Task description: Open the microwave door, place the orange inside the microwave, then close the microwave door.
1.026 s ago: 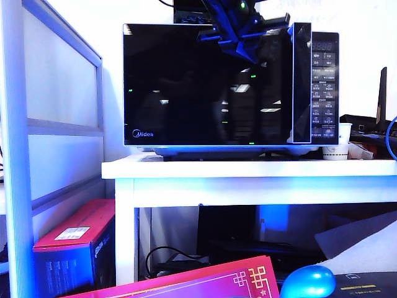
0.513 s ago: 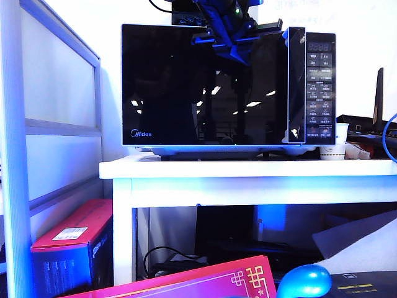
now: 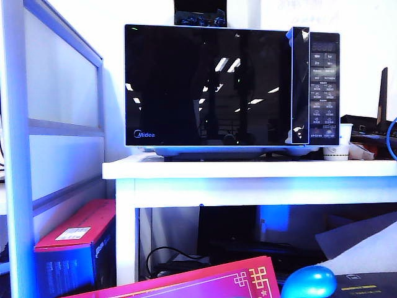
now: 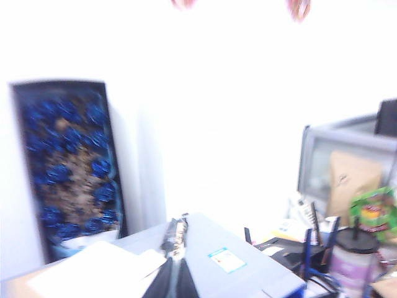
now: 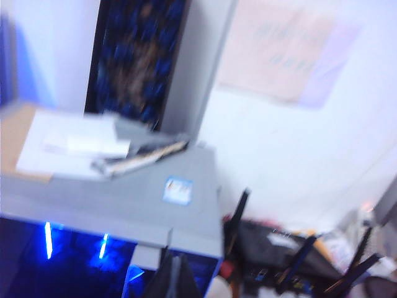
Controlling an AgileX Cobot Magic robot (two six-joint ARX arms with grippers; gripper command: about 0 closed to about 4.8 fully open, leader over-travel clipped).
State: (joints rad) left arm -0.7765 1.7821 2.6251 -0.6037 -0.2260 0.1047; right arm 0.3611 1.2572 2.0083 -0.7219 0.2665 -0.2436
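The black microwave [image 3: 231, 149] stands on the white table with its glossy microwave door [image 3: 208, 87] shut and the handle strip [image 3: 300, 87] beside the button column. No arm shows in the exterior view. In the left wrist view my left gripper [image 4: 173, 282] is shut and empty above the microwave's grey top [image 4: 217, 242]. My right gripper [image 5: 173, 276] is shut and empty too, hanging over the front edge of that top [image 5: 124, 198]. The orange is out of view. Both wrist views are blurred.
The white table [image 3: 248, 169] also bears a paper cup [image 3: 337, 149] right of the microwave. A white framed panel [image 3: 56, 124] stands at left, with a red box [image 3: 74, 245] below it. A shiny blue rounded object [image 3: 308, 282] lies in front. A box of blue flowers [image 4: 68, 167] leans behind the microwave.
The blue arm that hung in front of the top of the door, near the handle, has lifted out of the exterior view. The door now shows whole and shut.
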